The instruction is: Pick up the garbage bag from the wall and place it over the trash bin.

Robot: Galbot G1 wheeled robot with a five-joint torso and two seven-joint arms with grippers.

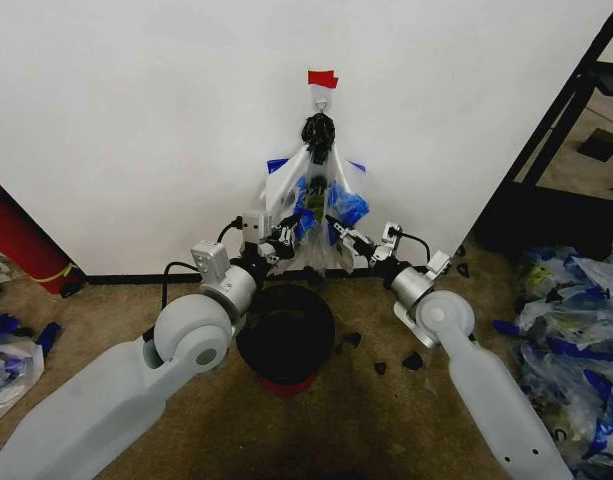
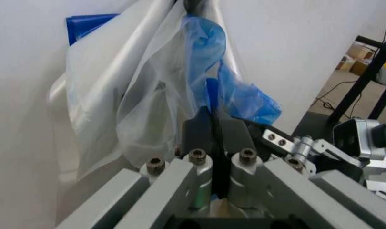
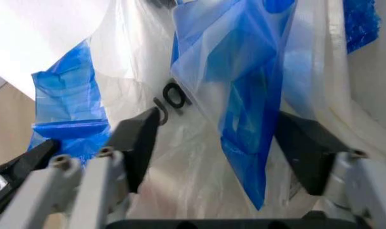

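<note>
The garbage bag (image 1: 314,200), clear film with blue edges, hangs in a bunch from a hook (image 1: 323,100) under red tape (image 1: 323,78) on the white wall (image 1: 136,120). My left gripper (image 1: 283,238) is at the bunch's lower left. In the left wrist view its black pads (image 2: 196,131) are shut on a blue strip of the garbage bag (image 2: 209,90). My right gripper (image 1: 336,225) is at the lower right, open, with a blue fold of the bag (image 3: 244,71) hanging between its fingers (image 3: 142,138). The black trash bin (image 1: 286,335) with a red base stands below, between both arms.
A whiter bag with black lettering (image 3: 170,98) hangs in the same bunch. Heaped clear-and-blue bags (image 1: 576,320) lie at the right, more at the left (image 1: 6,360). A red cylinder (image 1: 16,245) leans at the left wall. A black frame (image 1: 556,130) stands at the right.
</note>
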